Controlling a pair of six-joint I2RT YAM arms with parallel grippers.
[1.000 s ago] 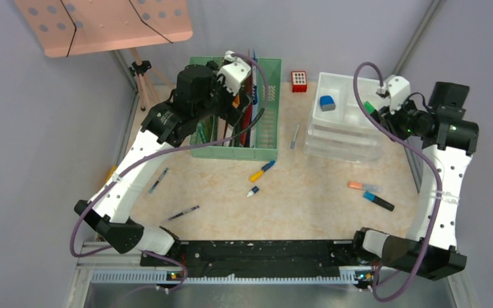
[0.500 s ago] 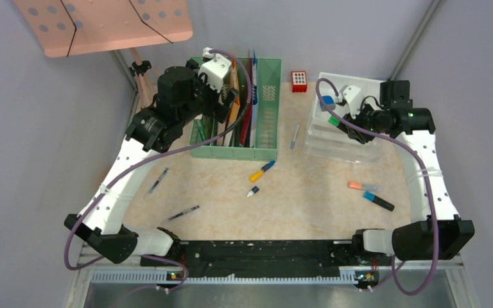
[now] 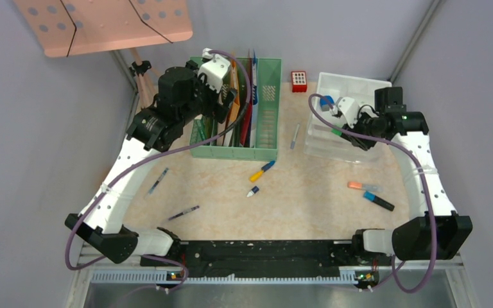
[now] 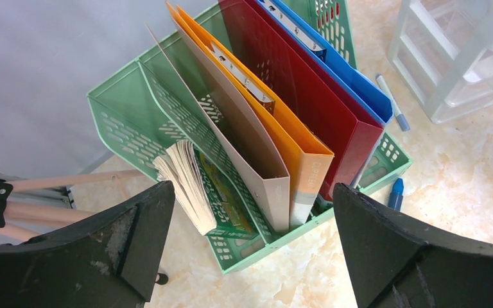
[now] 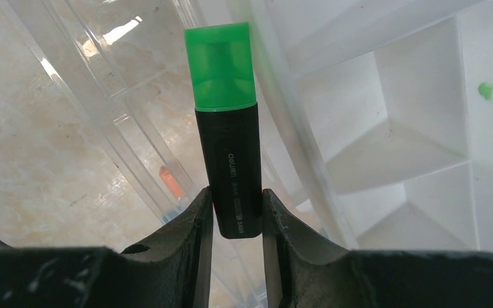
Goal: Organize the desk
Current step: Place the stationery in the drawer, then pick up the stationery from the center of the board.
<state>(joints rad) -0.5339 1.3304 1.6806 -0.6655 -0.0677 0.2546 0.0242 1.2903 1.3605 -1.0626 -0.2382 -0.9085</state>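
The beige marbled desk [image 3: 314, 212] carries a green file rack [image 3: 266, 138] and a white drawer unit [image 3: 353, 86]. My right gripper [image 5: 236, 199] is shut on the black body of a green-capped highlighter [image 5: 224, 83], cap pointing away, over the drawer unit's front left part [image 5: 385, 135]. From above, that gripper [image 3: 346, 133] hangs at the unit's near left side. My left gripper [image 4: 250, 212] is open and holds nothing, hovering above the rack's left end [image 4: 135, 109], over paper, beige, orange, red and blue folders [image 4: 295, 102].
Loose on the desk lie a yellow-and-blue pen [image 3: 261, 171], a small white cap piece [image 3: 253, 191], two dark pens [image 3: 158, 180] [image 3: 183, 213], a grey pen [image 3: 294, 136], an orange highlighter [image 3: 362, 186] and a blue-black marker [image 3: 378, 201]. A red block [image 3: 299, 81] sits at the back.
My right arm has swung left and nearer with the highlighter, from the drawer unit's right edge to its front left. The left arm shifted slightly left, then stayed still.
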